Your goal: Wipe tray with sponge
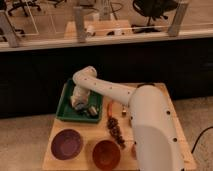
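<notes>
Take the light wooden table (85,129) as your clock face, with 12 at the edge away from the camera. The green rectangular plastic tray with raised sloping sides (64,111) sits at about 10 o'clock, at the far left corner. A round purple bowl (66,144) is at 8 o'clock and a round orange-brown bowl (106,154) at 6. A dark bunch of grapes (116,131) lies just right of the tray's near corner.

The white arm bends at its elbow above the tray and drops straight down into it. The two-finger gripper (87,109) is low over the tray floor, in the near middle part, roughly 6 o'clock within the tray. The claw is pinched fully closed. There is a dark shape at its tip, but you cannot make out whether that is the sponge, so treat the hold as unconfirmed.

The relation that matters is which way the bare tray floor lies from the claw. The open green surface runs off toward 9 and 10 o'clock, and the right wall is well away from the claw at 3, with an object lying between. My judgement is that the stroke should sweep leftward and away, not right. Which side of the tray is the longer one is hard to settle from this angle. Watch the near rim at 6 o'clock, as it is close.
</notes>
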Controlling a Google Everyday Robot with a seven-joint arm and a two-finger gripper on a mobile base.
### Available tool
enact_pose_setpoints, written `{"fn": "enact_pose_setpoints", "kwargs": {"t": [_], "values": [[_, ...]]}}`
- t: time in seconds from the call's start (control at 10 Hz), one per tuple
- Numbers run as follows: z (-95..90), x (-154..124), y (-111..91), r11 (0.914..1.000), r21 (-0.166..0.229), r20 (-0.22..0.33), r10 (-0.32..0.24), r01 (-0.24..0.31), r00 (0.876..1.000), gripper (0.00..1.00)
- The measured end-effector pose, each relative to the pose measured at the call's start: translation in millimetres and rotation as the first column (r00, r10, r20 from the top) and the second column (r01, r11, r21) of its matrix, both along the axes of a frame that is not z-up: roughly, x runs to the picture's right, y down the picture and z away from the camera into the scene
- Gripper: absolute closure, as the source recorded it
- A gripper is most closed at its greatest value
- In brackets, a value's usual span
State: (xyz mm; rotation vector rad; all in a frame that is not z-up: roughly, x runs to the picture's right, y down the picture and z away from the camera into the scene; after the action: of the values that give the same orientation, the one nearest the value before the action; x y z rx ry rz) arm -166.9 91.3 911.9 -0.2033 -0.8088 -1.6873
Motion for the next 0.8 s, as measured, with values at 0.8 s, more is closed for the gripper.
{"fn": "enact_pose_setpoints", "kwargs": {"t": [0.8], "values": [[27.7, 35, -9, 0.9994, -0.024, -0.103, 0.02, -0.023, 0.994, 1.0]]}}
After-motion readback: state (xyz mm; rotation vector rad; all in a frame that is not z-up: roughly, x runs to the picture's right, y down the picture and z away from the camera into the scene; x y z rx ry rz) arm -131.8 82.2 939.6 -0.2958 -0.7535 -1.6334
